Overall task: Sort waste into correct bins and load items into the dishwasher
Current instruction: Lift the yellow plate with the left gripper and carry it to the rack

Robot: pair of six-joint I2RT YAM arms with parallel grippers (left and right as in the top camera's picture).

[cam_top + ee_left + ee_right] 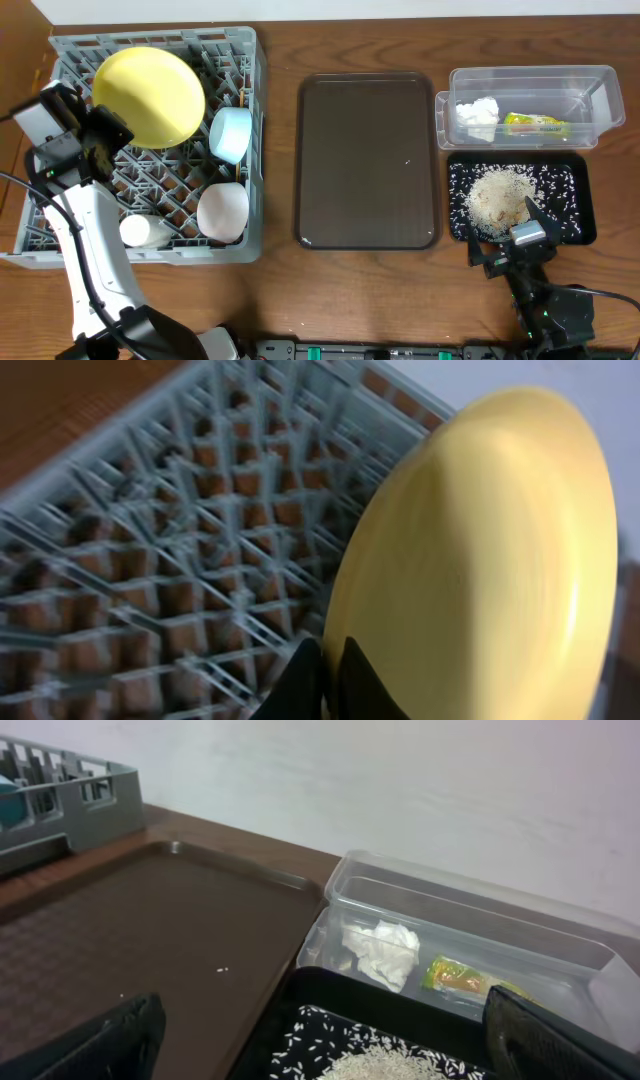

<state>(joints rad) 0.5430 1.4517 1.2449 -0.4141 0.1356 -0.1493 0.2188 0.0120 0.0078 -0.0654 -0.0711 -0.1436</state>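
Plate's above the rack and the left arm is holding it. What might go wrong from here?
The left hand grips the rim of the yellow plate, which is held above the dish rack; a careless release might tip it onto the light blue bowl beside it.
The open right hand hangs at the black tray's near edge; a low forward move might push rice scraps out.

Two bowls [231, 134] [222, 210], one plate [150, 95], one rack [110, 40]
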